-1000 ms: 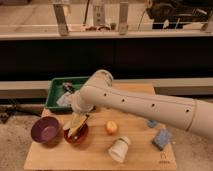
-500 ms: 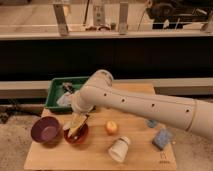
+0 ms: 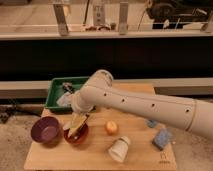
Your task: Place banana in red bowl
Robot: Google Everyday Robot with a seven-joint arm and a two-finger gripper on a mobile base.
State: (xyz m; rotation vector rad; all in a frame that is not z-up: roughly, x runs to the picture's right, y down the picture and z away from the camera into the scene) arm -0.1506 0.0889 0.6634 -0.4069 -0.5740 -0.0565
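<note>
The white arm reaches in from the right, its gripper (image 3: 75, 121) high over the small glossy red bowl (image 3: 76, 134) near the table's left edge — whether it grips anything I cannot tell. The pale yellow, curved banana (image 3: 79, 124) rests in that bowl, tilted. A round purple bowl (image 3: 46, 130) sits just left; a small orange fruit (image 3: 111, 127) lies right.

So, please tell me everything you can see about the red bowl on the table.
The red bowl is small, round and shallow, with a glossy red-brown surface. It stands upright on the wooden table, just right of the purple bowl and left of the small orange fruit. The pale banana lies over its rim and inside, partly hiding it. The gripper hangs directly above it.
</note>
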